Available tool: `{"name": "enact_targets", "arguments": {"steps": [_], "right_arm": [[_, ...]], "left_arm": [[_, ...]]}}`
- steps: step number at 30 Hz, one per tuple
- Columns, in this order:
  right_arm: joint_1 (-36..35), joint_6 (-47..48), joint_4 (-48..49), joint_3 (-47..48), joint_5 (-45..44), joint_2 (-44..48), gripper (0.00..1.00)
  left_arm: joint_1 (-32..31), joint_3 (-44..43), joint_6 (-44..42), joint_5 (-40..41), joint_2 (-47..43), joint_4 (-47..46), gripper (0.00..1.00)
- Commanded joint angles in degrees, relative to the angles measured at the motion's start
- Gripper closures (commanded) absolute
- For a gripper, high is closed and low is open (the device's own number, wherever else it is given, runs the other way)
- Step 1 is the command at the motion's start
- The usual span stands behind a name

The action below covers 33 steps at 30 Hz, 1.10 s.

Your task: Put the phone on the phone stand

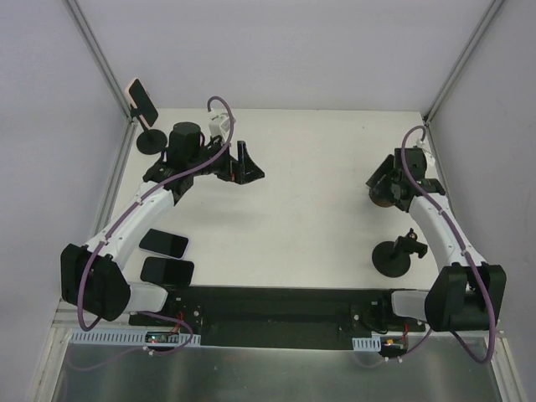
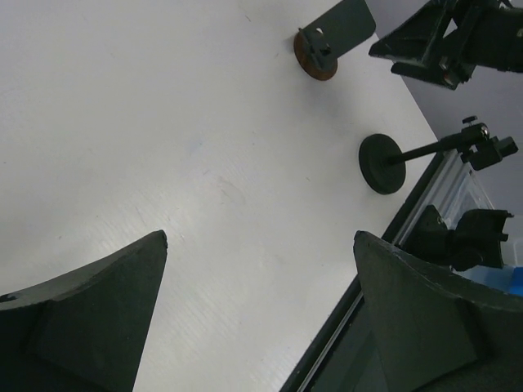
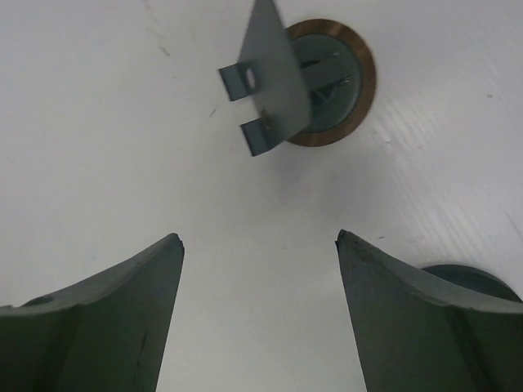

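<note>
Right edge of the table: plenty tucked out of sight!
From above, the right gripper [image 1: 378, 182] sits over the brown-based stand [image 1: 386, 201], just a sliver of its base peeking out. Down at the right wrist, the other stand [image 3: 474, 279] is cut off by a finger and the picture's corner. Over by the table's left edge, the near phone [image 1: 167, 271] is partly covered by the left arm [image 1: 134, 219], and its screen is too small to read.
</note>
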<state>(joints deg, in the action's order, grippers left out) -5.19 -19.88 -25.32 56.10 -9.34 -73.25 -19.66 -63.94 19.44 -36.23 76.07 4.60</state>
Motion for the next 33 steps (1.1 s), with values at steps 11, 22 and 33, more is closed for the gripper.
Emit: {"name": "enact_targets", "arguments": {"steps": [11,22,33], "right_arm": [[7.8,7.6,0.4,3.0,7.9,-1.5,0.20],[8.8,8.6,4.7,6.8,1.4,-10.3,0.37],[8.9,13.0,8.4,8.2,-0.3,-15.9,0.58]], "left_arm": [[-10.8,-6.5,-10.5,4.2,-4.4,10.2,0.03],[-12.0,-6.5,-11.8,7.0,-6.6,11.0,0.02],[-12.6,-6.9,-11.6,8.2,-6.4,11.5,0.01]]}}
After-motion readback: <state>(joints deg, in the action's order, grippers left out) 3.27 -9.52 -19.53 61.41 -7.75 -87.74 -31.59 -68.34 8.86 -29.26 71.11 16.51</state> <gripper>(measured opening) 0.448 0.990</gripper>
